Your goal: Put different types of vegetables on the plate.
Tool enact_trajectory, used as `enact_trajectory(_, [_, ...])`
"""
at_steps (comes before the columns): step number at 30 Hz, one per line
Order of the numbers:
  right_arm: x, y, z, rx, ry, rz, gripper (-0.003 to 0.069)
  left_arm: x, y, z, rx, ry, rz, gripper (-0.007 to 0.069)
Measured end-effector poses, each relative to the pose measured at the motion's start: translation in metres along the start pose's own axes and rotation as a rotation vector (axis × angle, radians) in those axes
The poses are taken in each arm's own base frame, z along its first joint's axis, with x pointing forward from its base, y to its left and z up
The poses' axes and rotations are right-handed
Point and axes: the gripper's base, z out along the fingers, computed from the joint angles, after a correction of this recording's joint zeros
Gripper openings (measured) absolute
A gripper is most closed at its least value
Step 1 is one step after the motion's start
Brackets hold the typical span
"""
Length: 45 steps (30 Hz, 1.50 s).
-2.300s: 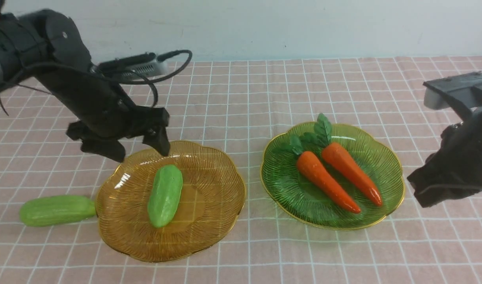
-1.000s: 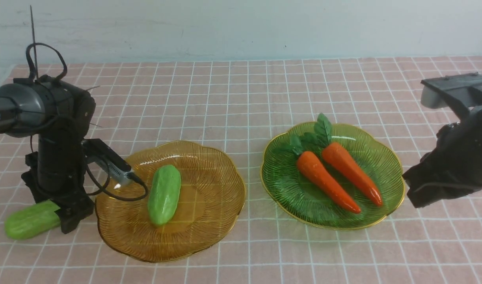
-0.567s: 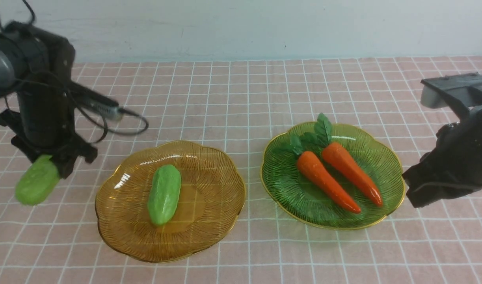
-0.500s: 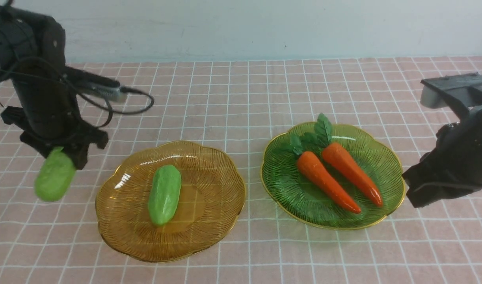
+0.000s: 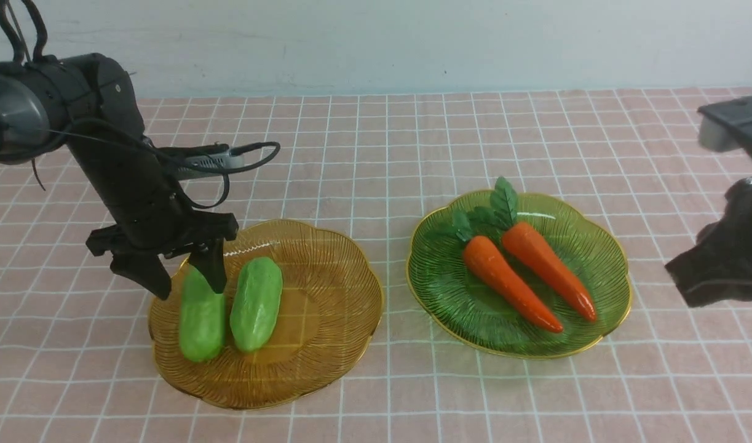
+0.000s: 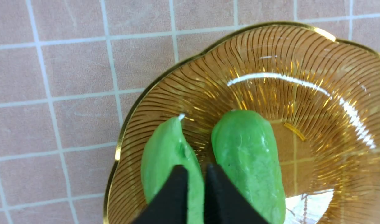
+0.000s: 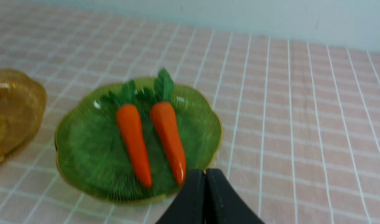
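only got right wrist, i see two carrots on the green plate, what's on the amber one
observer: two cucumbers, side by side on the amber plate.
operator: where's the left gripper
observer: the left gripper is at the far end of the left cucumber; whether it grips it i can't tell.
operator: and my right gripper vs the green plate
observer: front view shows the right gripper off to the right of the green plate, not over it.
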Motion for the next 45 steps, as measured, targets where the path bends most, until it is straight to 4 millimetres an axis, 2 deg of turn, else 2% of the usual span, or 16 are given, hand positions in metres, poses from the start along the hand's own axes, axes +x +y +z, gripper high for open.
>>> enact_trajectory(3, [0.008, 0.003, 0.005, -0.020, -0.192, -0.002, -0.0015, 0.000, 0.000, 0.000, 0.000, 0.001, 0.019, 0.0007])
enact_trajectory(5, [0.007, 0.003, 0.006, -0.026, -0.260, -0.003, -0.0015, 0.000, 0.000, 0.000, 0.000, 0.001, 0.022, -0.0003])
enact_trajectory(13, [0.004, 0.004, 0.005, -0.028, -0.294, -0.003, -0.0015, -0.001, 0.000, -0.001, 0.000, -0.003, 0.037, -0.0004])
enact_trajectory(19, [0.004, 0.004, 0.005, -0.028, -0.295, -0.003, -0.0015, -0.007, -0.003, -0.013, -0.006, -0.049, 0.050, -0.0004])
enact_trajectory(23, [0.004, 0.004, 0.005, -0.028, -0.295, -0.003, -0.0015, -0.011, -0.008, -0.040, -0.010, -0.127, 0.068, -0.0004])
enact_trajectory(26, [0.004, 0.004, 0.005, -0.028, -0.295, -0.003, -0.0015, -0.005, -0.014, -0.069, -0.012, -0.193, 0.086, -0.0004])
enact_trajectory(30, [0.007, 0.004, 0.006, -0.029, -0.297, -0.003, -0.0015, 0.002, -0.017, -0.092, -0.039, -0.240, 0.103, -0.0004])
enact_trajectory(33, [0.021, 0.004, 0.004, -0.030, -0.299, -0.003, -0.0015, 0.005, -0.018, -0.097, -0.043, -0.241, 0.106, -0.0004])
enact_trajectory(41, [0.093, 0.000, 0.004, 0.053, -0.296, 0.012, -0.0015, 0.005, -0.017, -0.097, -0.047, -0.239, 0.111, -0.0004])
enact_trajectory(45, [0.109, -0.001, 0.009, 0.084, -0.233, 0.020, -0.0015, 0.006, -0.018, -0.101, -0.047, -0.248, 0.113, -0.0004])
